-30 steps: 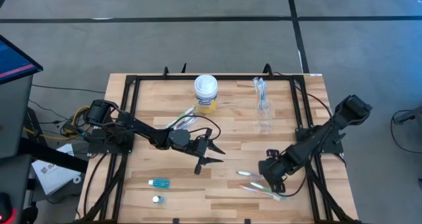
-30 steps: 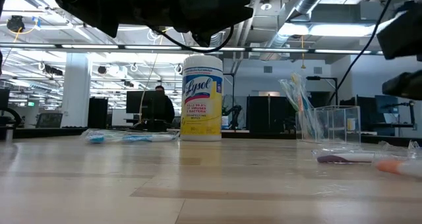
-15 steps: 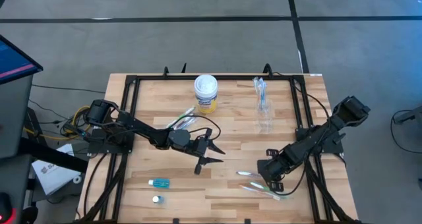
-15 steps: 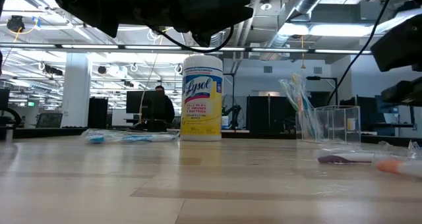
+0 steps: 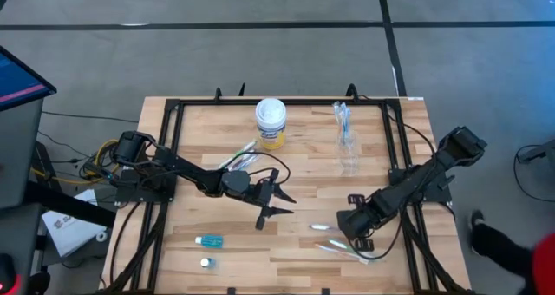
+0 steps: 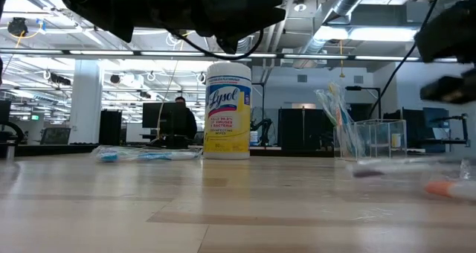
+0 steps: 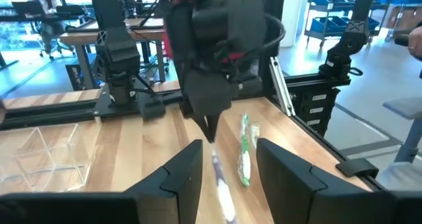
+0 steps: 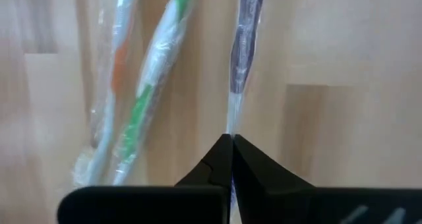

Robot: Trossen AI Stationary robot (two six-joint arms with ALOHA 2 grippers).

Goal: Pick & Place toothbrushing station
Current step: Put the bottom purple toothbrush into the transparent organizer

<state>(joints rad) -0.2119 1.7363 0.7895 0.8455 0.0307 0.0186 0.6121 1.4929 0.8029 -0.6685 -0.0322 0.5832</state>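
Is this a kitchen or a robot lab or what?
Probably a robot lab or workshop: two dark robot arms work at a wooden table, a Lysol canister stands on it, and behind it are desks with monitors and ceiling pipes.

Beyond the left hand (image 7: 227, 178), parted fingers (image 7: 173, 179) low in frame: the right hand (image 7: 210, 125), tip pinched on a wrapped purple-handled toothbrush (image 7: 221, 191). Beside it on the tabletop (image 7: 79, 141) (pale wood), a green toothbrush (image 7: 244, 151); clear cup (image 7: 43, 159) farther off.
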